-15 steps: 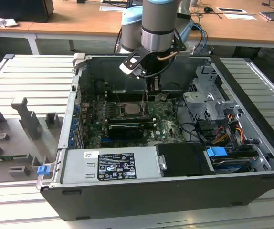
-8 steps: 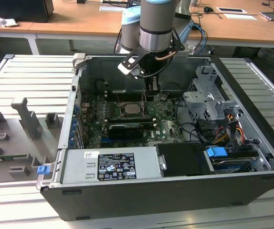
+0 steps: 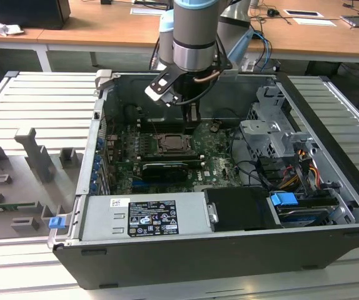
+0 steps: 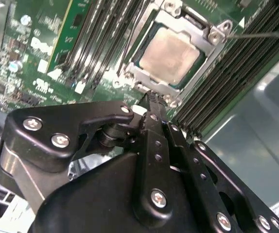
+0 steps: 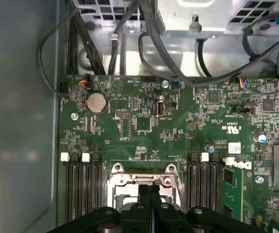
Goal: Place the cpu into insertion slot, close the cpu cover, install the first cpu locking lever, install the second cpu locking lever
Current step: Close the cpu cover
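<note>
near the cpu, closed end effector

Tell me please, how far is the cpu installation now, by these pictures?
Done: the cpu looks seated, and the cpu cover lies closed around it. In hand: the gripper, jaws shut and empty, points at the cover's edge. Left: the locking looks unfinished, since one thin lever juts out over the memory slots.
</note>
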